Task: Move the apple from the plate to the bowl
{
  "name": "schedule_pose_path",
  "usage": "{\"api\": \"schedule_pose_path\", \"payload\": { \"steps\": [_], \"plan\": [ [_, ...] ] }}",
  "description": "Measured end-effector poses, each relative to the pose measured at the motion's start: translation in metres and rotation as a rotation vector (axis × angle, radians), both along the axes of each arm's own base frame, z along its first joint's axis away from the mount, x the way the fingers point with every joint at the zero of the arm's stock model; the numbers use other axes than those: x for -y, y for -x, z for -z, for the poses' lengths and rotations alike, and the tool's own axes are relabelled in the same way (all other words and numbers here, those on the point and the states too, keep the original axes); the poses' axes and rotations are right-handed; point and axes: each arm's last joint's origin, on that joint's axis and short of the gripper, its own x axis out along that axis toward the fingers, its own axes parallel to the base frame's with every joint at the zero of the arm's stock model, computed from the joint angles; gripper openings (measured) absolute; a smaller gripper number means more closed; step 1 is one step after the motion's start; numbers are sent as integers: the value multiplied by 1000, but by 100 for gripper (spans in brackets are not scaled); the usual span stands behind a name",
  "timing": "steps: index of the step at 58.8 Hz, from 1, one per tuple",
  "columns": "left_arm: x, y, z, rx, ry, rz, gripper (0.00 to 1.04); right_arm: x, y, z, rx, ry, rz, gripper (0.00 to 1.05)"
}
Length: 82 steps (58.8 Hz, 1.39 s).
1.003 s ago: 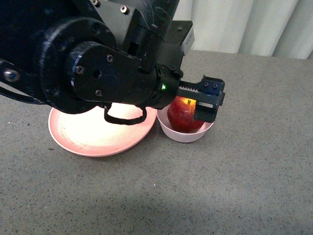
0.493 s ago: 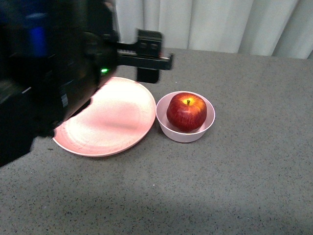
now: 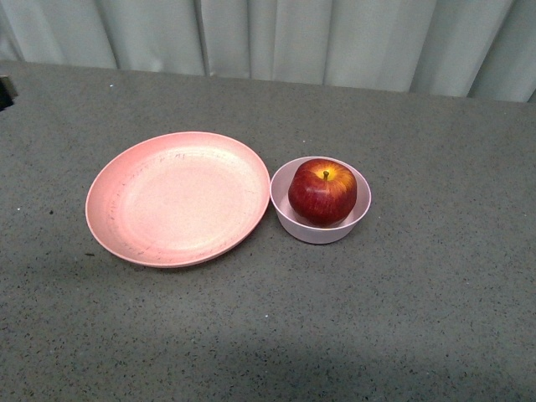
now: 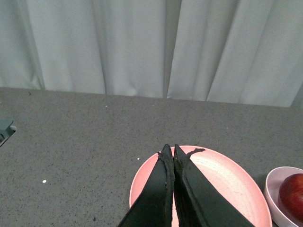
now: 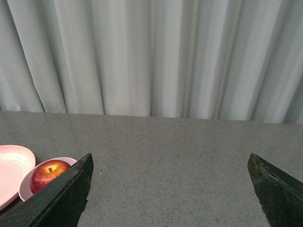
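Note:
The dark-red apple (image 3: 322,191) with a yellow patch at its stem sits inside the small pale pink bowl (image 3: 290,218). The wide salmon-pink plate (image 3: 176,197) lies empty just left of the bowl, touching or nearly touching it. Only the tip of my left arm shows in the front view. In the left wrist view my left gripper (image 4: 170,150) is shut and empty, raised over the plate (image 4: 227,179), with the bowl (image 4: 274,187) and apple (image 4: 292,194) at the edge. In the right wrist view my right gripper (image 5: 170,163) is wide open and empty, away from the apple (image 5: 47,172), the bowl (image 5: 26,189) and the plate (image 5: 12,165).
The grey speckled table (image 3: 419,318) spreads around the dishes. A pale curtain (image 3: 293,38) hangs along the table's far edge. A small dark part (image 3: 5,90) shows at the left edge of the front view.
The arm that hung over the bowl and apple a second ago has swung left and almost left the front view. The apple stays in the bowl.

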Motion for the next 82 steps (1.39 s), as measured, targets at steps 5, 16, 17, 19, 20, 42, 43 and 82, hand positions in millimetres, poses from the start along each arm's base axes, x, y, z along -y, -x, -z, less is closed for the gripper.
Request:
{"api": "schedule_pose_path", "payload": {
  "steps": [5, 16, 17, 19, 20, 42, 43, 82],
  "plan": [
    [-7, 9, -4, 14, 4, -5, 4, 0, 0, 0, 0, 0, 0, 95],
    [-22, 33, -5, 12, 4, -12, 4, 0, 0, 0, 0, 0, 0, 95],
    [-23, 35, -5, 12, 4, -11, 4, 0, 0, 0, 0, 0, 0, 95],
    [-25, 38, -5, 13, 5, -13, 4, 0, 0, 0, 0, 0, 0, 95],
    [-25, 39, -5, 14, 5, -11, 4, 0, 0, 0, 0, 0, 0, 95],
    [-42, 63, -10, 29, 6, -15, 4, 0, 0, 0, 0, 0, 0, 95],
    [-42, 64, -10, 31, 6, -14, 4, 0, 0, 0, 0, 0, 0, 95],
    [-42, 90, -17, 53, 6, -13, 4, 0, 0, 0, 0, 0, 0, 95]
  ]
}}
